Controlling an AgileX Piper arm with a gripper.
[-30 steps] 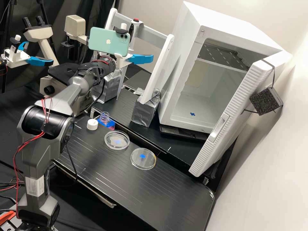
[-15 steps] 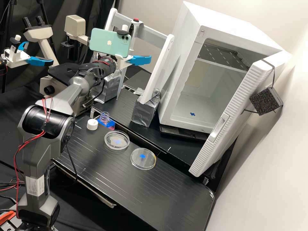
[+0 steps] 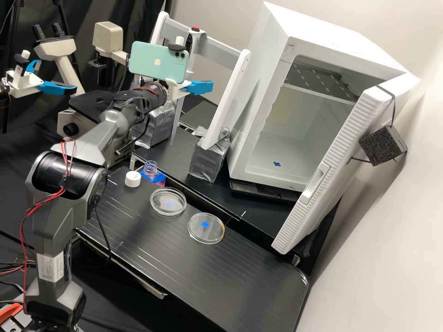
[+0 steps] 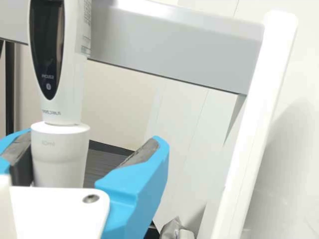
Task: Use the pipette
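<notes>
Gripper (image 4: 88,144): spread, both blue fingers (image 4: 134,181) beside the lower body of one white pipette (image 4: 60,154). In the wrist view, one finger close against the barrel, contact uncertain; the other well apart, with a plain gap. No firm grip.

Change over the last second: visible blue finger drawn slightly inward in the high view, phone (image 3: 158,60) above the gripper nudged only slightly. Probably jaws narrowing, though a small wrist turn also possible. Meaning for the task: likely start of the grasp; pipetting itself not yet begun.

Pipette: upright, at the grey crossbar (image 3: 221,42) of its stand, red-topped. Next, by judgement: centring, even closure, then clearance from the crossbar. Risk: a sideways push from the nearer finger, hence tilt or a snag.

Farther out, on the black bench (image 3: 240,276): one uncapped bottle (image 3: 158,179), white cap (image 3: 133,179) beside; two clear dishes (image 3: 206,228), just apart. Beyond, one white cabinet (image 3: 258,138), door ajar.
</notes>
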